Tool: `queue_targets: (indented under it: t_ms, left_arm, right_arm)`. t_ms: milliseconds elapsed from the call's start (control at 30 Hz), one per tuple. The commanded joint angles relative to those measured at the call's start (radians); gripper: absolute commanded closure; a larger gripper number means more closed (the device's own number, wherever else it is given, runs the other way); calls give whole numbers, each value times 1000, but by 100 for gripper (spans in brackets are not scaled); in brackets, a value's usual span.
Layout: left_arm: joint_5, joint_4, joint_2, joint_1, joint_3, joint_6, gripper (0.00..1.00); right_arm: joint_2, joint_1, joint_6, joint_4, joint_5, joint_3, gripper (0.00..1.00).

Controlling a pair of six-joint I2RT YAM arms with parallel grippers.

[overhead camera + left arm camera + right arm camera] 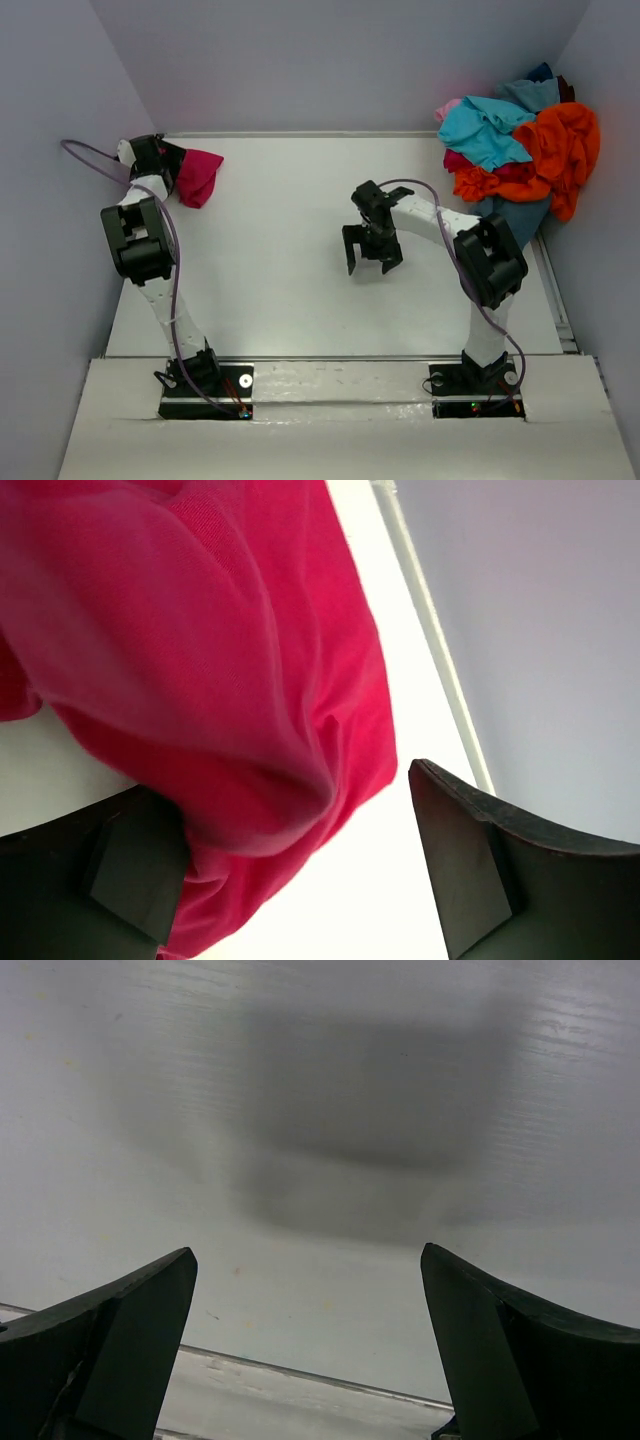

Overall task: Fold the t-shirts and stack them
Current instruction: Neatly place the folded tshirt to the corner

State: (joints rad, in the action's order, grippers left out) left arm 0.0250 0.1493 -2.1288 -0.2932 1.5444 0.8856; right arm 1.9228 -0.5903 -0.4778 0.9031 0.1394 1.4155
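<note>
Crimson t-shirt [198,178], seen from above, sits bunched in a small heap at the ten o'clock corner of the white table [280,250]. The left claw [176,166] is right against it, with the cloth on its three o'clock side; whether cloth and claw touch cannot be told from up here. The heap of t-shirts [520,150], turquoise, orange, pink and dark blue, is piled at the two o'clock corner, well apart from the left arm but right beside the right arm's elbow. The right claw [372,258] hangs over bare table just toward three o'clock of the middle, its jaws spread and nothing between them.

From the left wrist, the crimson t-shirt [200,660] fills the frame from nine round to twelve o'clock and droops down to seven o'clock. It hangs in front of the finger at seven o'clock, hiding part of it. The other of the two fingers [470,870], at five o'clock, stands clear of the cloth with white table showing in the gap. The left claw [285,790] is released, jaws wide, not pinching the fabric.

From the right wrist, the right claw [305,1255] is spread wide, with only the table [320,1020] and a grey shadow [380,1110] in front of it.
</note>
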Motion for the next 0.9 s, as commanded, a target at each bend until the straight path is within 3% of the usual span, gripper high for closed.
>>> queue_targets:
  t_ms: [0,233,467,567,733,867]
  left_arm:
    - [-45,-25,176,-1,6,-60,6]
    - [-105,-207,349,80,6,-175,6]
    - [-172,-297,447,121,-43,-223,6]
    - [-169,-263,471,121,-66,-229,6]
    - [-125,-357,278,121,151,-229,8]
    - [-71,-357,172,121,230,-217,9]
  right_arm:
    - [-71,-2,-16,-81,34,-49,0]
    - [-99,-2,-33,-190,77,-122,0]
    - [-90,-2,-30,-279,131,-194,0]
    - [-77,-2,-15,-291,144,-194,0]
    - [-53,-2,14,-273,166,-158,0]
    - [-53,-2,31,-259,154,-133,0]
